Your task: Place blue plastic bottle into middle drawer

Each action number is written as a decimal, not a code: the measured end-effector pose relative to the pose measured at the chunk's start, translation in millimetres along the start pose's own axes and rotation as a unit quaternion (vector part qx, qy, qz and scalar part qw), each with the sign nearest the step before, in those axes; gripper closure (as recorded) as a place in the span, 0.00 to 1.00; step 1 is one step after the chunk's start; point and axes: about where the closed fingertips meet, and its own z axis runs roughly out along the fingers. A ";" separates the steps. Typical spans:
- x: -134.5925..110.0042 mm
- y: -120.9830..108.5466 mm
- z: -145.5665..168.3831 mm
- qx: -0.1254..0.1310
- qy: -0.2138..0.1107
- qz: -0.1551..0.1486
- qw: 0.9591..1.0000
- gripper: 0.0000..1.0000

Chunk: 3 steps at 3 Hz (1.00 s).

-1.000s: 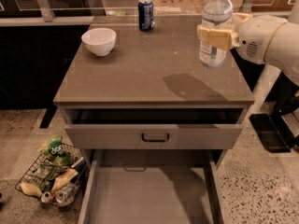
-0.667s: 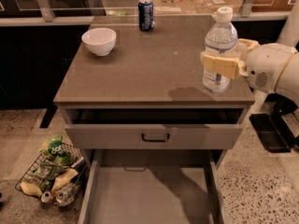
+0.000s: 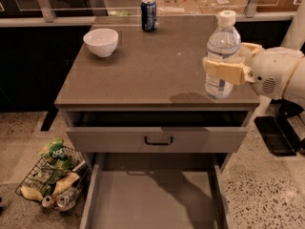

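The blue plastic bottle is clear with a white cap and a pale label. It stands upright in the air above the front right corner of the brown counter. My gripper comes in from the right and is shut on the bottle's middle with its tan fingers. The middle drawer is pulled far out below, a wide grey tray with a bare floor. It lies lower and to the left of the bottle.
A drawer with a grey front and black handle is slightly open above the tray. A white bowl and a dark blue can stand on the counter. A wire basket of snacks sits on the floor at left.
The gripper has carried the bottle toward the front right edge of the counter and slightly lower. The bowl, can and drawers have not moved.
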 end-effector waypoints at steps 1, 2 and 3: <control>26.3 49.6 -22.2 -0.072 0.003 0.002 0.997 1.00; 67.4 75.7 -47.1 -0.111 0.009 0.012 0.994 1.00; 114.8 94.2 -61.5 -0.141 0.016 0.032 0.989 1.00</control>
